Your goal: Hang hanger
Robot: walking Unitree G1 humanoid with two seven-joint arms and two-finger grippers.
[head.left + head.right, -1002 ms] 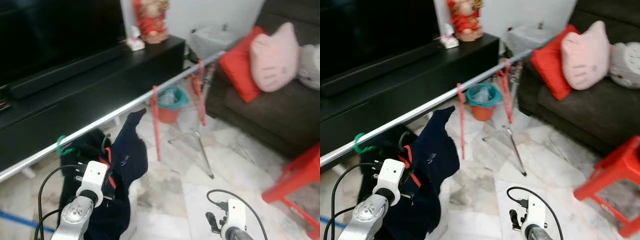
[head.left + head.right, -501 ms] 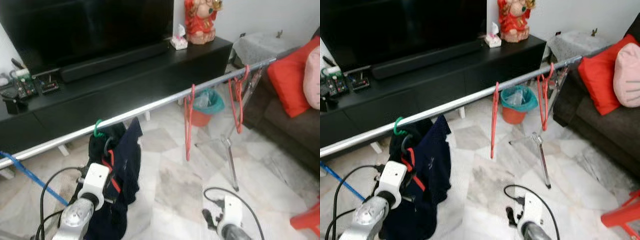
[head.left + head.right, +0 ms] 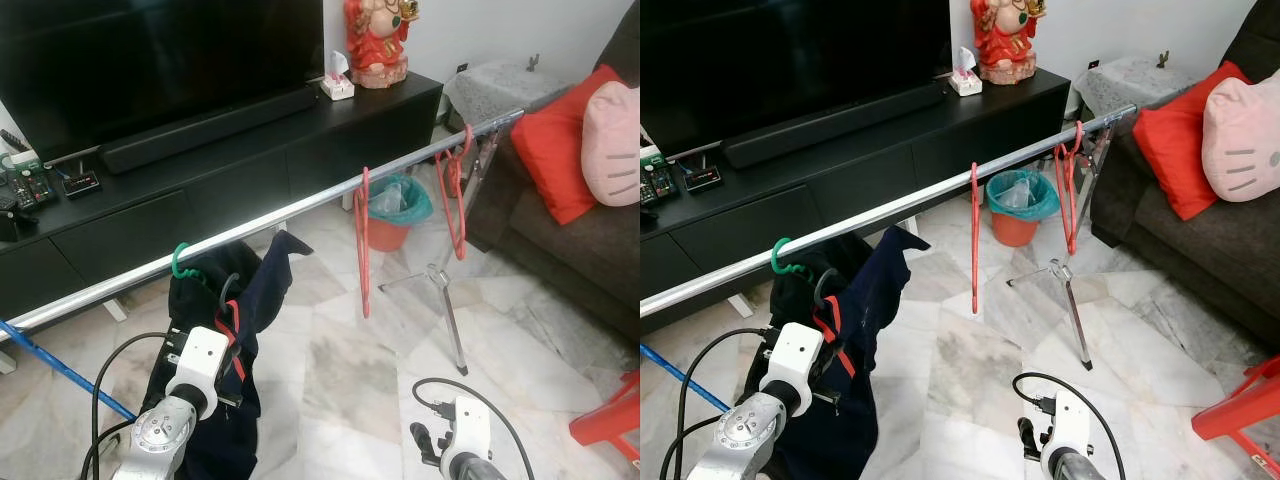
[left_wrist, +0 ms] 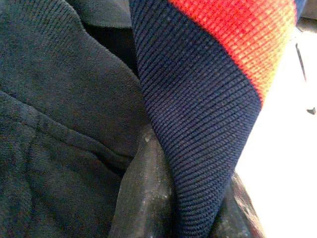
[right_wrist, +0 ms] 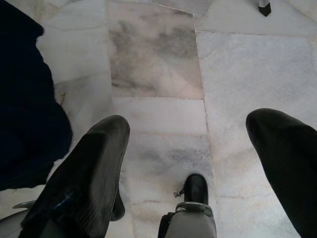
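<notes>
While our left gripper (image 4: pixel 173 208) pinches navy garment (image 3: pixel 250 330), fingers closed on fabric, its dark hanger (image 3: pixel 226 292) hangs just below silver rail (image 3: pixel 300 208), beside green hanger (image 3: pixel 180 262). Our right gripper (image 5: pixel 193 163) hangs low over marble floor (image 5: pixel 158 74), fingers wide apart, empty.

I see a dark blue shirt (image 3: pixel 255 320) with a red stripe, red hangers (image 3: pixel 364 240) on the silver rail (image 3: pixel 300 205), a green hook (image 3: pixel 181 262).

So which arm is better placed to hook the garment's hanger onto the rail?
Left: its tool is in the navy garment just below the silver rail. The right tool hangs open, low over the floor.
</notes>
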